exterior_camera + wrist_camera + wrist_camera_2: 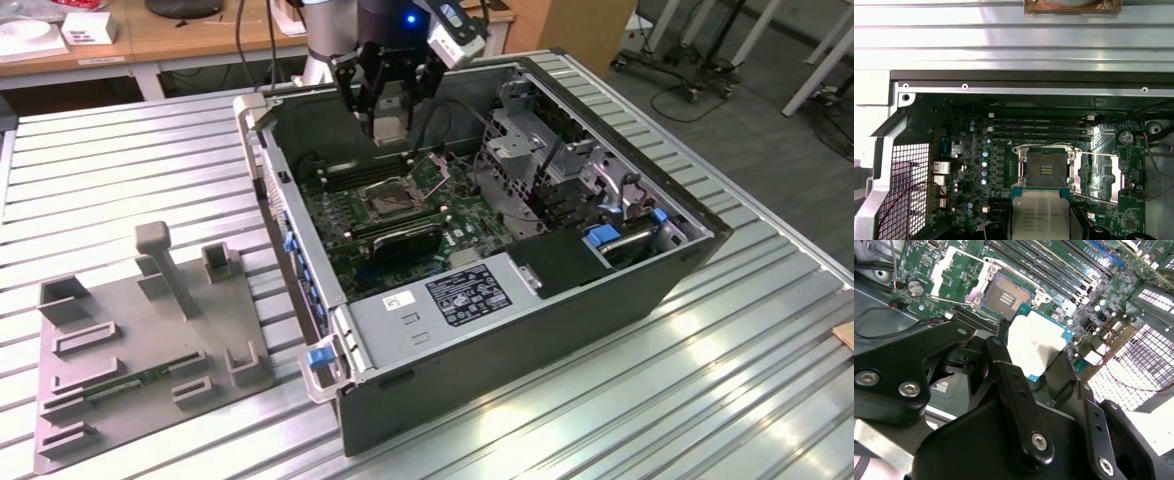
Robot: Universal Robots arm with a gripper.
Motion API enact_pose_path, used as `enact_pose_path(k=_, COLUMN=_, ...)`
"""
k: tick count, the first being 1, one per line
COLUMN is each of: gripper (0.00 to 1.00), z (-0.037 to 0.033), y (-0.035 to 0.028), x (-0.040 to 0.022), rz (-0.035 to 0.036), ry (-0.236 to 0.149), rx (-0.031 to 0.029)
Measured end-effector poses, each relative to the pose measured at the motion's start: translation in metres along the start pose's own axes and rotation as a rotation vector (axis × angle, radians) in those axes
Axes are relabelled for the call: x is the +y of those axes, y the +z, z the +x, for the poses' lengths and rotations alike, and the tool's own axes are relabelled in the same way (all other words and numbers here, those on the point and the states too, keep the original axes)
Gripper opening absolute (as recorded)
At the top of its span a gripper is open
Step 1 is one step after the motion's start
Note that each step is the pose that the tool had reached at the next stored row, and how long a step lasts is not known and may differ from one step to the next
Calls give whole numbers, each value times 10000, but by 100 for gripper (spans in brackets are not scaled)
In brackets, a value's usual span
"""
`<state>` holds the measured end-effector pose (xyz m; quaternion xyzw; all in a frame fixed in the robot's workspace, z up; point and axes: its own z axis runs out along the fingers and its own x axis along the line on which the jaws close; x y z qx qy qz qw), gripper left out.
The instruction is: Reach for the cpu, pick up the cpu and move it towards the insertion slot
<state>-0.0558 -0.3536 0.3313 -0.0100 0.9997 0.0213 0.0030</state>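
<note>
The cpu (387,127), a pale silvery square chip, hangs in my gripper (387,115) inside the open computer case, above the green motherboard. In both wrist views the cpu (1040,340) (1040,216) sits between my black fingers (1004,372), which are shut on its edges. The insertion slot (391,196) is a square socket with a shiny frame and a dark centre, a short way below and ahead of the chip. Its load plate (1099,175) is swung open beside the insertion slot (1045,168) (1005,293). The chip is apart from the socket, held just off to one side of it.
The case walls (274,170) ring the motherboard, with a metal drive cage (561,175) on the exterior view's right. Long black memory slots (1039,129) run beside the socket. A grey fixture plate (134,350) lies on the ribbed metal table at the exterior view's left.
</note>
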Motion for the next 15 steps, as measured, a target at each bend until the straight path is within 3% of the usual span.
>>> enact_pose_path(k=9, gripper=54, z=-1, y=3, x=55, rz=0, ry=1, rx=1)
enact_pose_path(k=15, gripper=54, z=-1, y=3, x=59, rz=0, ry=1, rx=1)
